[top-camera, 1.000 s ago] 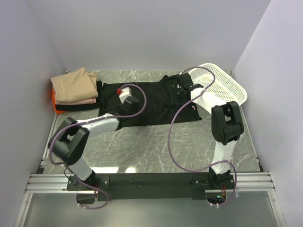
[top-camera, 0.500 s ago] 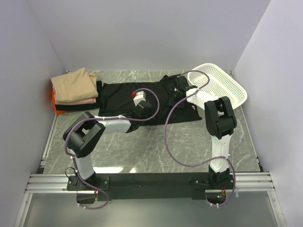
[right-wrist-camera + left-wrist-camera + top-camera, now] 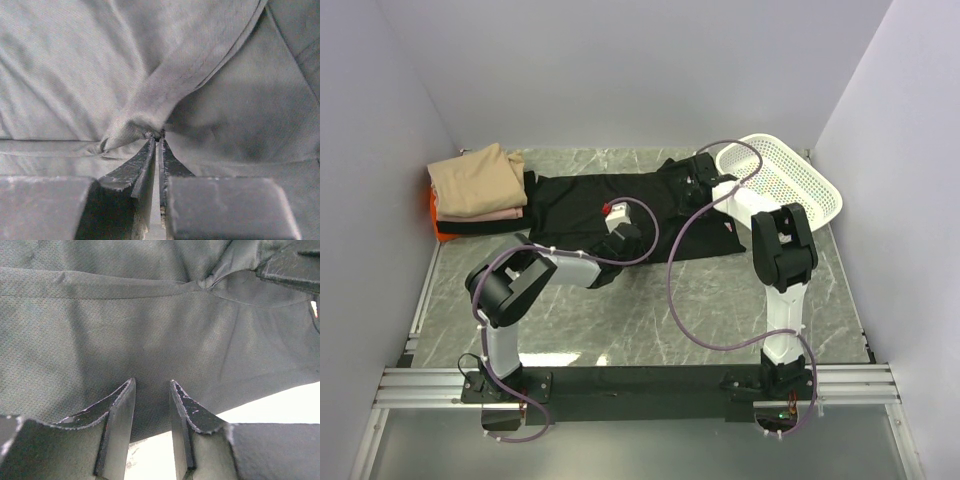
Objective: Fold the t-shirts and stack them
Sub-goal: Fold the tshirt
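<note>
Right claw [image 3: 159, 137], nearly shut on a pinch of the black t-shirt [image 3: 570, 200] spread across the tabletop [image 3: 650, 310], shld lift only once grip is firm, w/ left claw [image 3: 151, 385], part-open & empty at near edge, steadying cloth.

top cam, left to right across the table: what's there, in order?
Order: stack of folded t-shirts → left claw → right claw → white basket. Both claws are over the spread black t-shirt, which spans the middle, so it gets no single slot.
</note>
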### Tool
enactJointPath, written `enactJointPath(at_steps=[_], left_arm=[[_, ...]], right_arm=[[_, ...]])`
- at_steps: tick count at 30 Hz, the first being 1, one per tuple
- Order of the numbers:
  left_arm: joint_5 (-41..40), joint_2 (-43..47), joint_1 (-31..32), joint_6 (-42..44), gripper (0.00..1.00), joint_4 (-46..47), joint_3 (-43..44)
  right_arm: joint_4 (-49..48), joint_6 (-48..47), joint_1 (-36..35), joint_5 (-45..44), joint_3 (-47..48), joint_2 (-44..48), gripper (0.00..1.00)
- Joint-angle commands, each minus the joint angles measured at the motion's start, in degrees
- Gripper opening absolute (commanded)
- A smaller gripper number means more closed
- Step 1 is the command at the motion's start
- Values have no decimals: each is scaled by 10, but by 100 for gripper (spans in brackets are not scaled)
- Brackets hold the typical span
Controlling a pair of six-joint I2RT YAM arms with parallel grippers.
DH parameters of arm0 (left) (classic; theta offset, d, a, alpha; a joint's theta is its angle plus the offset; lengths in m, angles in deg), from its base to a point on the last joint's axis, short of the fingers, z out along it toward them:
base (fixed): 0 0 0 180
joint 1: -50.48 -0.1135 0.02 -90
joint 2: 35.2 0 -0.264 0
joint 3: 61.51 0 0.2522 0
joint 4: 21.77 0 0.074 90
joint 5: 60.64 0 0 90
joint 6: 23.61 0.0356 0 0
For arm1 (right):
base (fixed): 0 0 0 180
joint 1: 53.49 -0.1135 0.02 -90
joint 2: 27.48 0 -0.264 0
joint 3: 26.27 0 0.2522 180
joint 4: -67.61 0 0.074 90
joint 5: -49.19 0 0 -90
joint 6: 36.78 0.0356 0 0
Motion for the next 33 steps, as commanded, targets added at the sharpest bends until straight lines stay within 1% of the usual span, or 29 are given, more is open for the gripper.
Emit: enactJointPath(at_steps=[1, 2, 4, 6, 10, 13, 14, 17, 20, 23, 24, 26, 27, 29, 30, 31, 33], left_arm=[[4, -12, 6, -9, 39, 22, -20], [4, -13, 6, -10, 40, 23, -23], [3, -13, 7, -12, 40, 25, -30], [0, -12, 8, -17, 40, 28, -37], [2, -14, 8, -21, 39, 31, -45], [0, -12, 9, -23, 39, 28, -47], [-1, -9, 9, -23, 39, 28, -47], [-3, -1, 9, -18, 39, 26, -45], [-4, 10, 10, -17, 39, 20, -40], [-15, 35, 10, -15, 40, 7, -39], [-26, 45, 11, -13, 40, 3, -40], [-42, 83, 10, -4, 40, -9, -45], [-48, 104, 9, 1, 41, -15, -47], [-62, 123, 3, 13, 41, -39, -48], [-68, 130, 0, 17, 41, -44, -52], [-79, 143, -7, 21, 41, -49, -56], [-85, 152, -17, 24, 41, -54, -73]], right_arm=[[-1, -10, -2, 0, 42, -16, 10], [0, -11, -2, 2, 49, -26, 6], [1, -14, -2, 11, 71, -37, 4], [-3, -16, -3, 30, 96, -56, 3], [-32, -15, -2, 55, 122, -65, 4], [-39, -14, -2, 75, 138, -67, 22], [-43, -14, -2, 81, 137, -59, 34], [-76, -13, -2, 84, 102, -17, 46], [-99, -15, -2, 83, 52, 38, 51], [-98, -17, -2, 68, -4, 91, 52], [-96, -15, -2, 56, -37, 105, 52], [-92, -16, -2, 41, -76, 145, 53], [-90, -15, -3, 30, -113, 157, 53], [-80, -12, -3, -6, -147, 188, 53], [-78, -12, -3, -14, -176, 196, 53], [-72, -11, -2, -33, -188, 202, 53], [-69, -11, -2, -43, -218, 215, 53]])
